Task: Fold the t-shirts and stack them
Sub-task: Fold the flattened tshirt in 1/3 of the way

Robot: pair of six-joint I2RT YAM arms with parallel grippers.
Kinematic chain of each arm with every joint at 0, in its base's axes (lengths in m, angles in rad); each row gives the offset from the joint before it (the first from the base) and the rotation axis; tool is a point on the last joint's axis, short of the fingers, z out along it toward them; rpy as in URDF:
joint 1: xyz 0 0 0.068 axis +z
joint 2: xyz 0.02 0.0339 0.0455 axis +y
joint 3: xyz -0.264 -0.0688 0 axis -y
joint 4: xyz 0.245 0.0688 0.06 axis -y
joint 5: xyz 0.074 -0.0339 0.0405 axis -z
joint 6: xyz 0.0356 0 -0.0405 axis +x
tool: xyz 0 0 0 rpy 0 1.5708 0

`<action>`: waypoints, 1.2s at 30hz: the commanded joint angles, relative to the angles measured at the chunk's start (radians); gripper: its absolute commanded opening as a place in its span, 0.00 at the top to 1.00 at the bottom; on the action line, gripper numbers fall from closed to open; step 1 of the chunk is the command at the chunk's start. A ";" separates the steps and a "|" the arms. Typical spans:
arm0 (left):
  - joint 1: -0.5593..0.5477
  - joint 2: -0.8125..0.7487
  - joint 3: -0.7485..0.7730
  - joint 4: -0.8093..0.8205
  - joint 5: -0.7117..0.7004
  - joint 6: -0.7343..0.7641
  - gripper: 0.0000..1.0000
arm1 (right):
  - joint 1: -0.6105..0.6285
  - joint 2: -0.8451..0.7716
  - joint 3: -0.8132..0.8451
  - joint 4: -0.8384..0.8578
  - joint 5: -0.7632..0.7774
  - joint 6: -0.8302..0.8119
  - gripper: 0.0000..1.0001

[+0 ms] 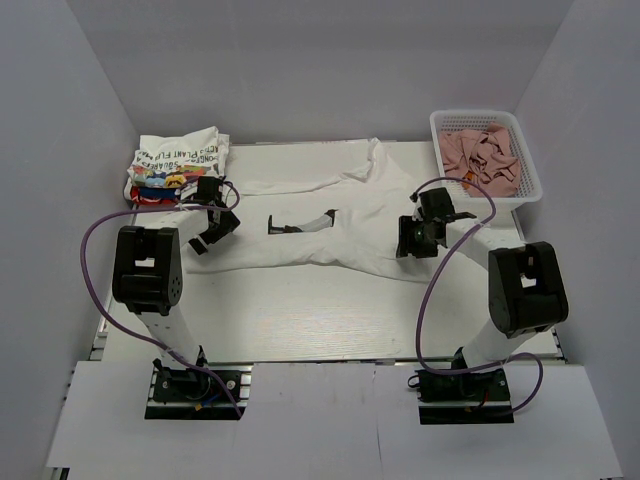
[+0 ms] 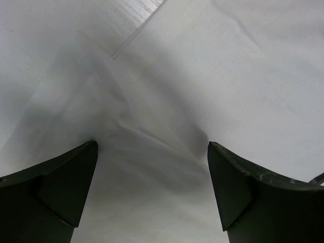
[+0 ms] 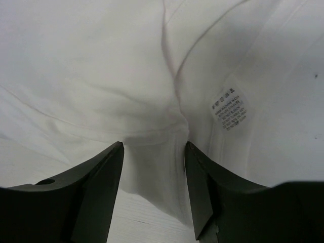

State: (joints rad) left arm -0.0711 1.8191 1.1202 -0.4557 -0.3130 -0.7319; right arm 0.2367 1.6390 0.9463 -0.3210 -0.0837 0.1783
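Note:
A large plain white t-shirt (image 1: pixel 350 215) lies spread across the table, its neck opening (image 1: pixel 300 223) near the middle. My left gripper (image 1: pixel 207 240) is open at the shirt's left end. In the left wrist view the gripper (image 2: pixel 152 152) stands wide over a raised wrinkle of the white cloth (image 2: pixel 152 101). My right gripper (image 1: pixel 410 242) is at the shirt's right part. In the right wrist view the gripper (image 3: pixel 154 149) is open, with a fold of the shirt's edge (image 3: pixel 152 167) between the fingers. A care label (image 3: pixel 230 109) shows beside it.
A stack of folded t-shirts (image 1: pixel 178 162), white with black lettering on top and colourful and red ones below, sits at the back left. A white mesh basket (image 1: pixel 476 114) with pinkish-brown cloths (image 1: pixel 480 152) stands at the back right. Bare table (image 1: pixel 300 320) lies in front.

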 commanded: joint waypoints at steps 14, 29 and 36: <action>0.017 0.040 -0.053 -0.058 0.041 0.006 0.00 | 0.004 -0.039 0.014 0.005 0.038 -0.002 1.00; 0.017 0.040 -0.053 -0.058 0.041 0.006 0.00 | -0.002 -0.027 0.158 -0.007 0.163 -0.002 1.00; 0.017 0.040 -0.053 -0.058 0.022 0.006 0.00 | -0.004 0.048 0.253 -0.070 0.208 -0.043 1.00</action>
State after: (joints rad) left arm -0.0711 1.8187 1.1191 -0.4549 -0.3073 -0.7216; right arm 0.2371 1.6527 1.1336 -0.3614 0.0719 0.1654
